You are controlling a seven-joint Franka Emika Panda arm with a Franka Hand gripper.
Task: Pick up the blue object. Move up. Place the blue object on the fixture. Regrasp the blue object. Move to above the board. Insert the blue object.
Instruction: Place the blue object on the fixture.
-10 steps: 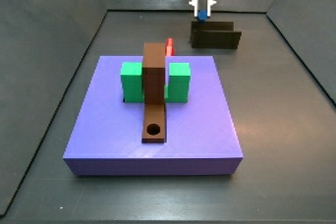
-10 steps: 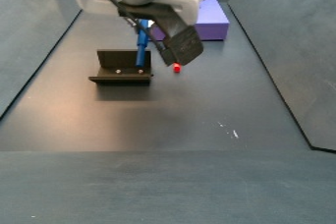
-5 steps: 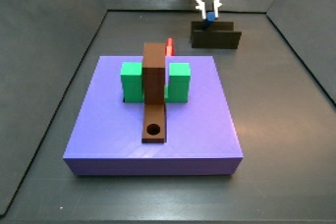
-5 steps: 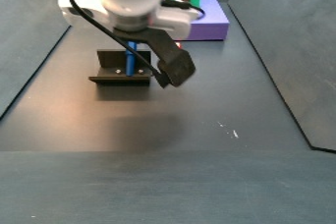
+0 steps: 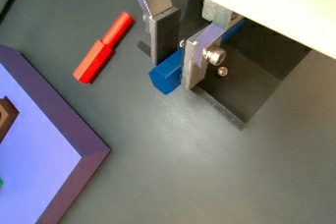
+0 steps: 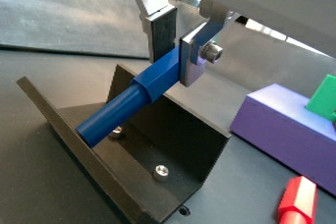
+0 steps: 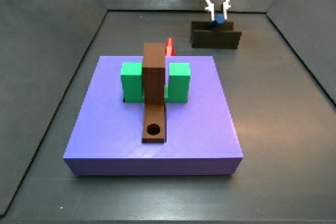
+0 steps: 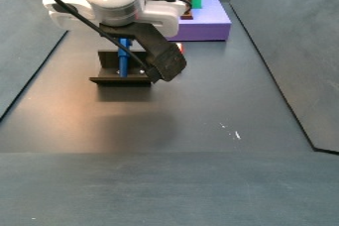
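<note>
My gripper [image 5: 175, 61] is shut on the blue object [image 5: 164, 76], a slim bright blue peg, near its upper end. In a wrist view the blue object [image 6: 125, 110] slants down from the gripper [image 6: 175, 57] into the fixture [image 6: 151, 164], its lower end resting against the dark bracket. Both side views show the gripper [image 7: 217, 3] [image 8: 123, 42] right above the fixture [image 7: 217, 37] [image 8: 122, 77], with the blue object [image 7: 217, 16] [image 8: 123, 59] reaching down into it. The board [image 7: 157, 130] lies nearer the camera in that side view, some way from the gripper.
On the board stand green blocks [image 7: 133, 82] and a long brown strip [image 7: 155, 95] with a round hole. A red stick [image 7: 170, 44] [image 5: 102, 46] lies on the floor between board and fixture. Dark walls enclose the floor on both sides.
The gripper has carried the blue object sideways over the fixture and lowered it, so the peg's lower end now sits in the fixture.
</note>
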